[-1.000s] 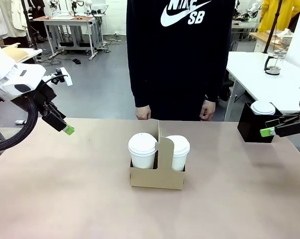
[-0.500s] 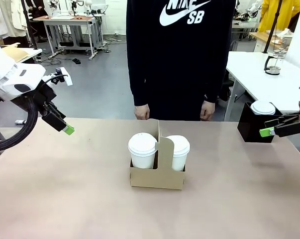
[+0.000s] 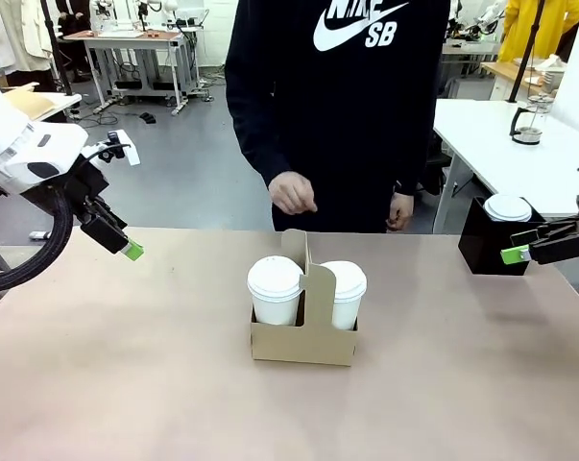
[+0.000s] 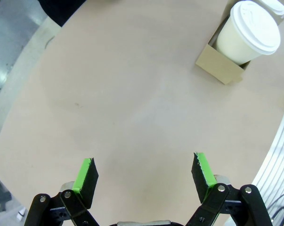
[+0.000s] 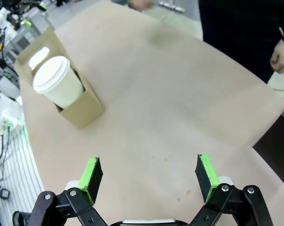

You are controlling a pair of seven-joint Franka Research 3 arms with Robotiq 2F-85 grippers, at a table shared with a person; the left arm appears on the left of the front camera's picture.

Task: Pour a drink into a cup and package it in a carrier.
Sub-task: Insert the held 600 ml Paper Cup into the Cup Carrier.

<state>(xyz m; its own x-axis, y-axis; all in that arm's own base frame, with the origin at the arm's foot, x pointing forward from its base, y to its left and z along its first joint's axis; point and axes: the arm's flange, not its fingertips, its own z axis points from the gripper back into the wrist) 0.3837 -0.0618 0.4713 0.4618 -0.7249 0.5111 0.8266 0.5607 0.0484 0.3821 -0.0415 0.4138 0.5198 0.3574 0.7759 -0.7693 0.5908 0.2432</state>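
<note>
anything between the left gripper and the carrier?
Nothing: bare tabletop runs from the open left gripper to the carrier in the left wrist view; the front view shows the same gap.

White lettering on the chest of the person's black sweatshirt point(image 3: 342, 106) reads "SB", set beneath a white swoosh emblem and the lower part of the word "NIKE", which the frame's top edge cuts off. No other print, label or number is legible anywhere else.
</note>
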